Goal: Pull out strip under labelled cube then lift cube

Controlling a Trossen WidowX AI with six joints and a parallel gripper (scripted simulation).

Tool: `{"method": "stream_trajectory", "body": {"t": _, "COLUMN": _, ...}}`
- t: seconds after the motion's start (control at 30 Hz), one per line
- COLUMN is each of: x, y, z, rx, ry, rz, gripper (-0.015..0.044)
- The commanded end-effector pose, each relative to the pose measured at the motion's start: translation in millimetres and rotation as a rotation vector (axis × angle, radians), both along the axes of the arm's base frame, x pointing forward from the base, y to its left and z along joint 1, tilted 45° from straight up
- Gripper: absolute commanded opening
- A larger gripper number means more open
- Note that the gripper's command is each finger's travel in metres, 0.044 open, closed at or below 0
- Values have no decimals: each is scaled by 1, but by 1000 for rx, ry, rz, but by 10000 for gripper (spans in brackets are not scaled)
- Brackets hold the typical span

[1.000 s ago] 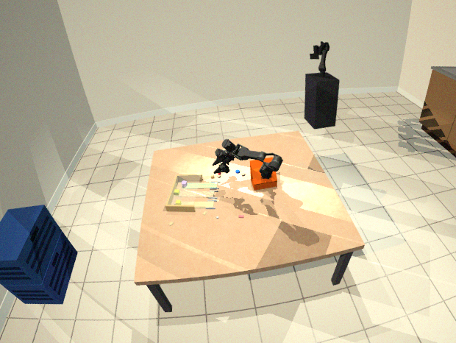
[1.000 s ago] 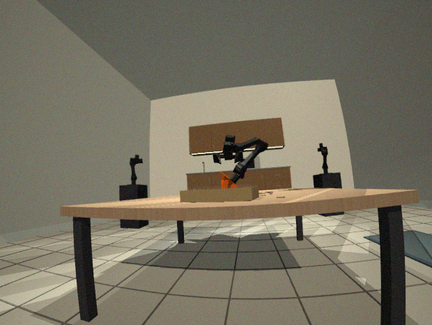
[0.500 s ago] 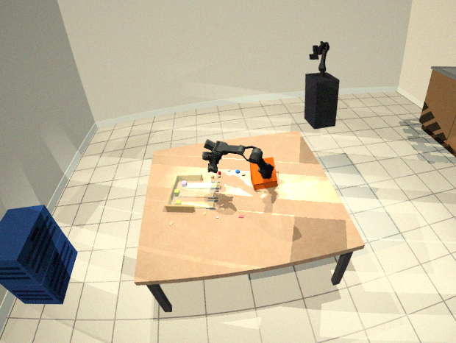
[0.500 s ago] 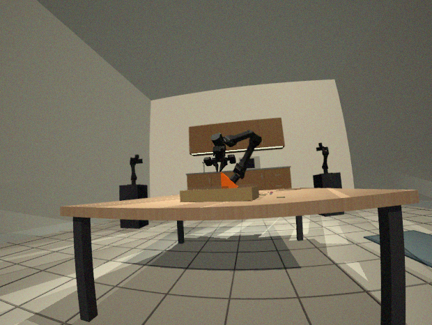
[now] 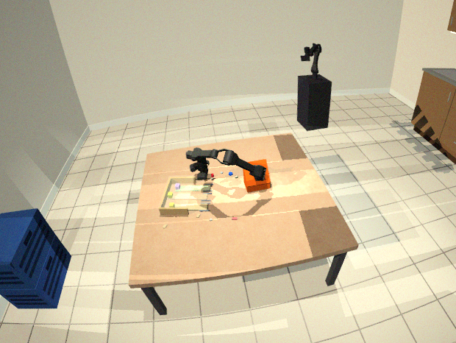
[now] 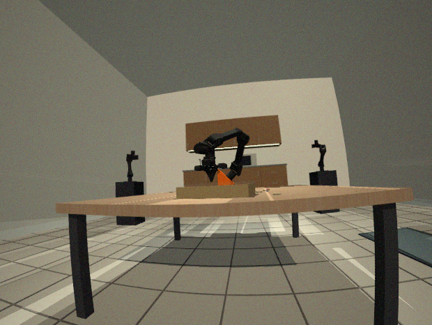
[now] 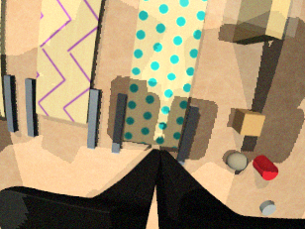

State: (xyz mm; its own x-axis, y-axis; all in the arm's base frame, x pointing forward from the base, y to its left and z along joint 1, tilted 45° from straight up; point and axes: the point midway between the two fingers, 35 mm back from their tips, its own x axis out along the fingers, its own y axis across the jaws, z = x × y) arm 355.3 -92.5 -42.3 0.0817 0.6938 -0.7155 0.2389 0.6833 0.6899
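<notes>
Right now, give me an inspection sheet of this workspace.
Surface: wooden table, patchy light and shadow.
Job's things: tray holds strips, among them a dotted strip and a zigzag strip; purple cube and yellow cubes at the far ends; labels unreadable.
Clutter: red piece, grey ball, tan block near the dotted strip's near end.
Grippers: tool shut, tips at the dotted strip's near end; pinch unclear.
Cables: nothing seen.
Surroundings: blue crate, black pedestal, cabinets.
</notes>
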Motion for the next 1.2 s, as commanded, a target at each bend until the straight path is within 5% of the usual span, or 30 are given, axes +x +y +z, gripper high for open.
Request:
{"method": "stream_trajectory", "body": {"t": 0.0, "x": 1, "y": -2, "z": 0, "rx": -3, "ry": 4, "rz": 11, "gripper": 0}}
{"method": "stream_trajectory", "body": {"t": 1.17, "x": 7, "y": 40, "z": -38, "rx": -1, "ry": 3, "rz": 11, "gripper": 0}}
